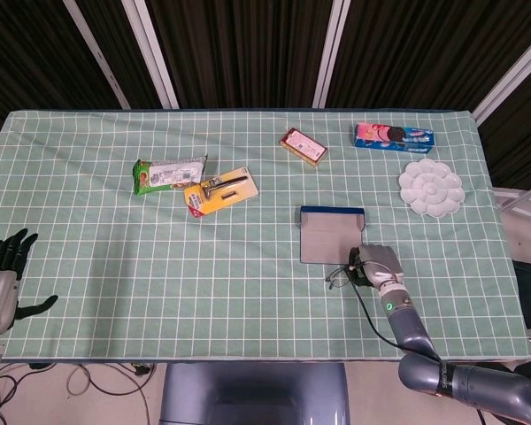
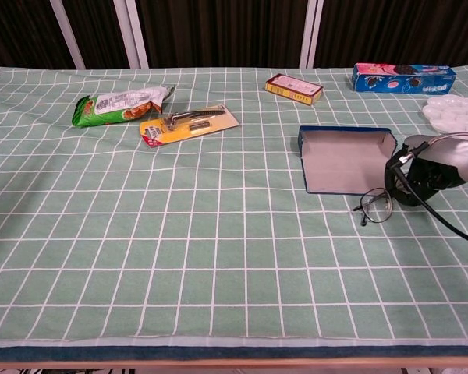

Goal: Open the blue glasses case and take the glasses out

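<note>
Blue glasses case (image 2: 345, 158) open, right hand (image 2: 421, 178) fingers grasping glasses (image 2: 374, 206), left hand (image 1: 0, 283) released, labels unreadable

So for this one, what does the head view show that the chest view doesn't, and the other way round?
Only the head view shows the left hand, open at the table's near left edge and holding nothing, and the whole white palette dish. Only the chest view shows the glasses from the side, clear of the case, beside the right hand; the dish is cut off at its right edge. Both show the opened blue glasses case, the green snack packet, the yellow razor pack, the small red box and the blue cookie box.
</note>
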